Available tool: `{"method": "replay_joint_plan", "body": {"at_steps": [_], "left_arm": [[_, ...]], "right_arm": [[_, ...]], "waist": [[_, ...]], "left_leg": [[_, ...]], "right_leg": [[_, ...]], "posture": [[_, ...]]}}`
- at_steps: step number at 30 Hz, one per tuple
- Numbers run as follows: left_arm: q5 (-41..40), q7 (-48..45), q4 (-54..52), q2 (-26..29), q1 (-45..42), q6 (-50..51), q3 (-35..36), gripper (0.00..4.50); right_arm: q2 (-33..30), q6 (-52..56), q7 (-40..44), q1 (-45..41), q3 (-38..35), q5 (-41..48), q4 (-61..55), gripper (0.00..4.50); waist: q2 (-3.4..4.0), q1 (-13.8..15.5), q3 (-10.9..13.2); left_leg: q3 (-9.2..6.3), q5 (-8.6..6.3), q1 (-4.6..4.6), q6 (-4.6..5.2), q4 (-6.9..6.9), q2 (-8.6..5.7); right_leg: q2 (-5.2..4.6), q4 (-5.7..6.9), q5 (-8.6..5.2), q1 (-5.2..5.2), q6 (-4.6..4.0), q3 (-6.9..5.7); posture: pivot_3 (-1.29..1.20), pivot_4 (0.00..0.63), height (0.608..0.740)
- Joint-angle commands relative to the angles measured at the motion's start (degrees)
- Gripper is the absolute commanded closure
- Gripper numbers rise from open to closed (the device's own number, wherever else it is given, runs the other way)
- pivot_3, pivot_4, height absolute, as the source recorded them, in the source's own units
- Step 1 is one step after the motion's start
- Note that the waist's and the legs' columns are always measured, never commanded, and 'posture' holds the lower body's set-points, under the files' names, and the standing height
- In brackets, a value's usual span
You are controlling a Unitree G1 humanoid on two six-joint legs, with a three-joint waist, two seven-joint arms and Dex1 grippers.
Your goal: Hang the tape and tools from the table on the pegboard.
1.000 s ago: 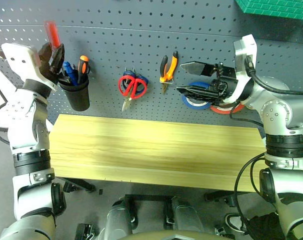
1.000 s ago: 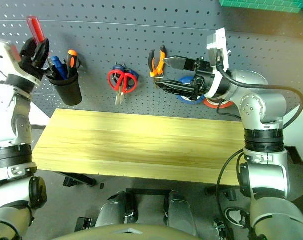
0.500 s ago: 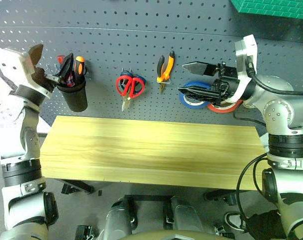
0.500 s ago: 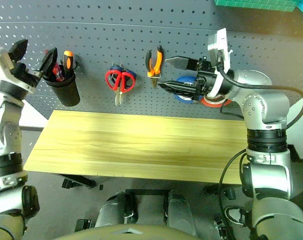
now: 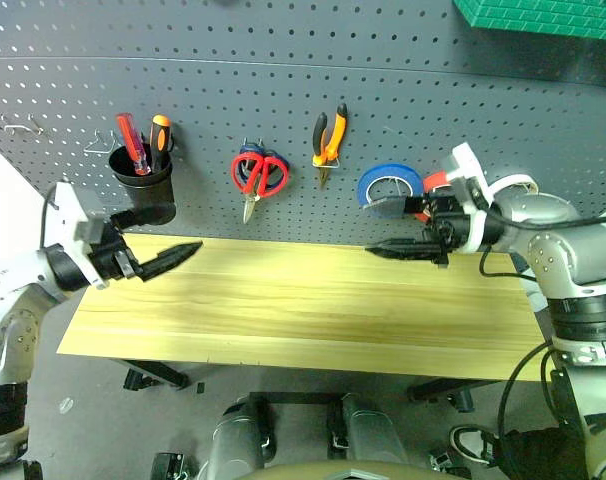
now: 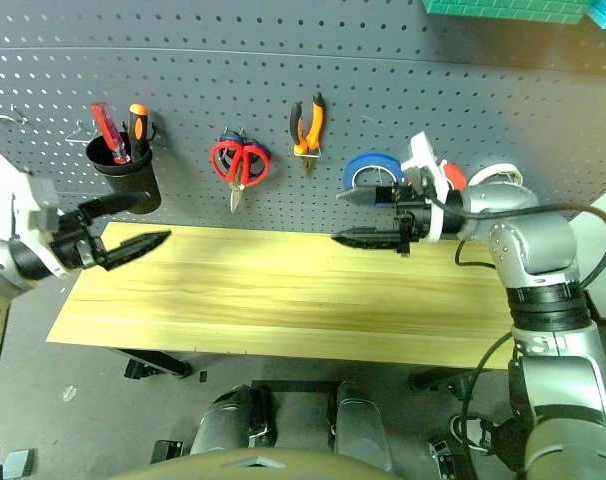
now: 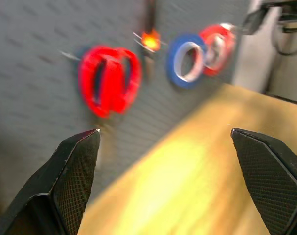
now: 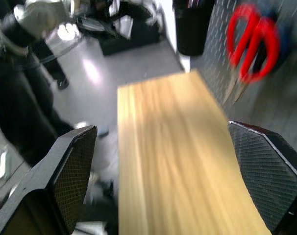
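Observation:
The blue tape (image 5: 388,185) hangs on the dark grey pegboard (image 5: 283,90). To its left hang the orange-and-black pliers (image 5: 328,140) and the red-handled scissors (image 5: 260,172). The red-handled screwdriver (image 5: 130,142) stands in a black cup (image 5: 143,185) on the board. My left gripper (image 5: 183,228) is open and holds nothing, level over the left end of the light wood table (image 5: 283,300), just below the cup. My right gripper (image 5: 373,228) is open and holds nothing, pointing left below the blue tape. The left wrist view shows the scissors (image 7: 109,78) and blue tape (image 7: 187,56) beyond its fingers (image 7: 75,171).
An orange-handled screwdriver (image 5: 160,135) shares the cup. Blue scissors sit behind the red ones. A red roll (image 5: 435,180) and a white roll (image 5: 513,182) hang right of the blue tape. A green box (image 5: 543,15) sits at the top right. Bare hooks (image 5: 23,127) stick out at the board's left.
My left gripper let the red screwdriver go into the cup, opened, and dropped a little. My right gripper sank from tape height to below the blue tape.

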Motion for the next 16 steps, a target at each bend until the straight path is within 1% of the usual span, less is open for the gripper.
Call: {"method": "replay_joint_plan", "body": {"at_steps": [1, 4, 6, 9, 12, 16], "left_arm": [[1.1, -5.6, 2.4, -0.2, 1.2, -4.0, -0.8, 0.03], [1.9, -11.2, 6.4, -0.9, 2.3, -8.4, -1.4, 0.03], [2.1, -12.6, 10.2, -3.1, 2.0, -11.7, -0.9, 0.03], [2.6, -16.4, 14.7, -3.8, 2.1, -15.4, -0.2, 0.03], [4.1, -16.9, 15.2, -4.7, 3.2, -17.8, -1.5, 0.03], [5.2, -15.1, 11.7, -6.8, 6.9, -19.0, -2.4, 0.03]], "right_arm": [[-0.8, -2.5, 1.5, 1.1, -0.1, -0.9, -0.2, 0.0], [0.7, -4.3, 1.4, 2.7, 1.3, -2.4, 1.2, 0.0], [1.2, -7.6, 2.3, 4.0, 3.1, -5.2, 4.9, 0.0], [2.4, -9.2, 2.6, 4.4, 4.9, -7.0, 7.0, 0.0], [3.3, -11.3, 4.0, 3.1, 6.0, -8.4, 9.8, 0.0], [4.3, -12.7, 5.5, 0.5, 6.4, -9.6, 12.8, 0.0]], "waist": [[0.0, -0.1, 0.0], [0.02, -0.2, 0.0], [0.05, 0.0, 0.0], [0.05, 0.2, 0.0], [0.05, 0.3, 0.0], [0.06, 0.3, 0.0]], "left_leg": [[0.0, 0.0, 0.04, 0.0, -0.01, 0.01], [0.01, -0.02, 0.09, 0.0, -0.02, 0.04], [0.02, -0.03, 0.12, 0.0, -0.03, 0.04], [0.03, -0.01, 0.12, 0.1, -0.02, 0.03], [0.03, 0.01, 0.1, 0.15, -0.01, 0.02], [0.02, -0.03, 0.12, 0.21, -0.02, 0.02]], "right_leg": [[0.01, 0.02, -0.02, 0.02, -0.03, 0.01], [0.02, 0.05, -0.05, 0.01, -0.08, 0.02], [0.01, 0.05, -0.06, 0.04, -0.1, 0.02], [-0.02, 0.05, -0.06, 0.06, -0.1, 0.03], [-0.03, 0.05, -0.05, 0.04, -0.09, 0.03], [-0.05, 0.05, -0.06, 0.04, -0.1, 0.05]], "posture": [[-0.07, 0.101, 0.73], [-0.05, 0.103, 0.73], [-0.02, 0.105, 0.73], [0.01, 0.108, 0.73], [0.04, 0.115, 0.73], [0.05, 0.106, 0.73]]}}
